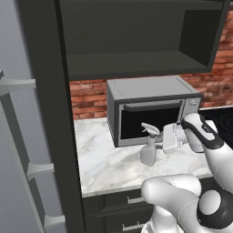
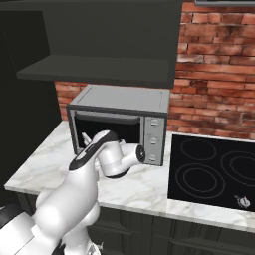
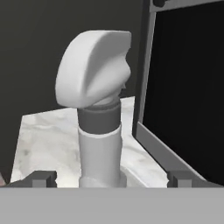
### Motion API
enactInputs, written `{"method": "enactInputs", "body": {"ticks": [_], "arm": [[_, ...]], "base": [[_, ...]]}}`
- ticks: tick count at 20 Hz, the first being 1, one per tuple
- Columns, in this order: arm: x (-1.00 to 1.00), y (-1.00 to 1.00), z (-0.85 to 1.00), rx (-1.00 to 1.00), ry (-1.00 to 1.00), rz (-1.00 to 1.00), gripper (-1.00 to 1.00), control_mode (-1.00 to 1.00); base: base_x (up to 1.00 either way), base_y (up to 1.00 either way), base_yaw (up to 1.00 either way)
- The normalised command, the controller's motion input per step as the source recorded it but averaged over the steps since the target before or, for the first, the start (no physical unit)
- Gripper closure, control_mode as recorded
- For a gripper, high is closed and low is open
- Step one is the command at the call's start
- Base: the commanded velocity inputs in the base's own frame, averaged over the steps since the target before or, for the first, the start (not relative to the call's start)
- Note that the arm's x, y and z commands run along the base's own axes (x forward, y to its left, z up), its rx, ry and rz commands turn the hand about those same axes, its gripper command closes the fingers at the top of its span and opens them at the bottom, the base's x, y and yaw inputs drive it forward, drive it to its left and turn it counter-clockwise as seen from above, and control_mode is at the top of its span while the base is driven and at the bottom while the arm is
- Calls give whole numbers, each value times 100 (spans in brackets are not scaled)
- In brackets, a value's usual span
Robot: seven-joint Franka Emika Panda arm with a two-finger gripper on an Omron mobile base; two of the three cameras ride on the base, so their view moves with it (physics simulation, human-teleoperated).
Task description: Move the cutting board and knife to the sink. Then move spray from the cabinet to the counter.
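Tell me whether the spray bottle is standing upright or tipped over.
Upright. The small pale grey-white spray bottle stands on its base on the white marble counter, trigger head on top, before the steel microwave.

spray (image 3: 99,131) base cut off below (hand view), claw hidden behind arm in right base view

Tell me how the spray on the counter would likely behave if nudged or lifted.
The spray stands upright on the counter with a slim neck and a bulky head above, so a high push would probably tip it. Its smooth, rigid-looking body may slip in a loose grip. It looks small, likely light. The open gripper straddles its upper body.
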Motion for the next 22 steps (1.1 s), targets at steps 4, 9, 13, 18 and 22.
{"method": "enactInputs", "body": {"ticks": [4,9,13,18,22], "arm": [[-11,-29,7,0,0,0,-100,-100],[-10,-40,24,0,3,-1,-100,-100],[-11,-41,37,0,9,-6,-100,-100],[-38,-48,41,0,7,-9,-100,-100],[-33,-24,44,0,14,-13,-100,-100]], "base": [[0,0,0],[0,0,0],[0,0,0],[0,0,0],[0,0,0]]}}
